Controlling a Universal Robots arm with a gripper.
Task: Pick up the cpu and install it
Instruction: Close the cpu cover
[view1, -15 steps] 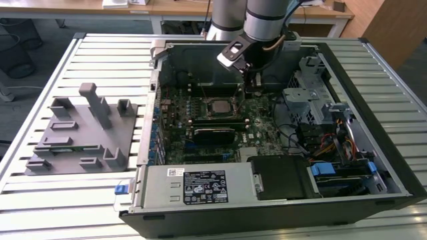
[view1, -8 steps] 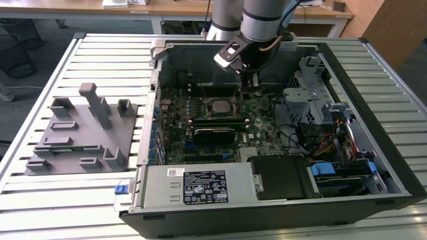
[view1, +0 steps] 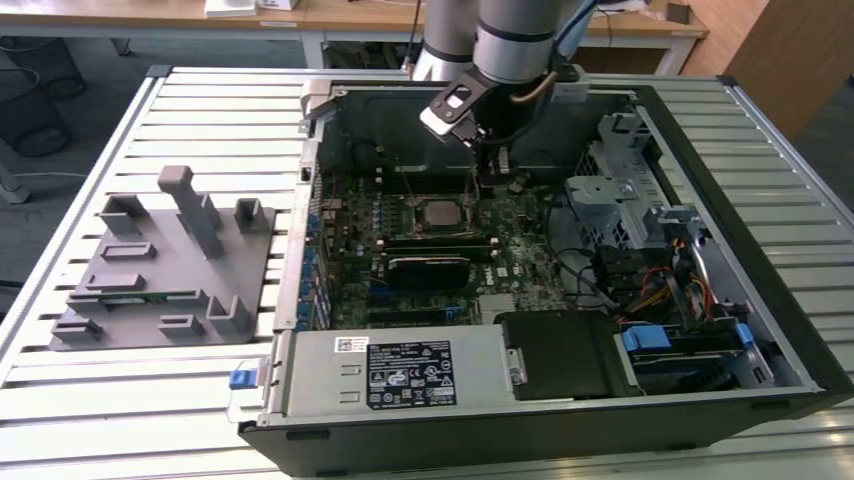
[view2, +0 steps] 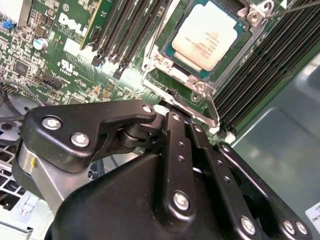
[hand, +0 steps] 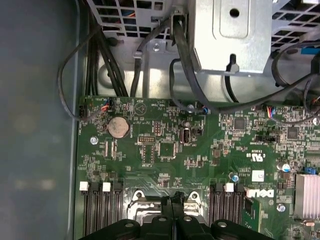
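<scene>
The cpu (view1: 434, 213) (view2: 207, 37), a flat square chip with a pale silver top, lies flat in its socket on the green motherboard (view1: 514, 235) inside the open computer case. The socket's metal frame (view2: 172, 70) surrounds it. My gripper (view1: 497, 176) (view2: 170, 102) (hand: 173, 201) hangs just beside the socket's edge, on the exterior view's right of the chip. Its fingers are shut together with nothing between them, and they are apart from the chip. In the first wrist view the fingers cover the middle of the socket frame (hand: 136, 205).
Black memory slots (view2: 127, 30) flank the socket. A metal drive cage (view1: 627, 200) with cables stands at the exterior view's right. The power supply (view1: 400, 370) and a black block (view1: 567, 350) are at the case's near end. A grey parts fixture (view1: 160, 265) lies outside the case on the exterior view's left.
</scene>
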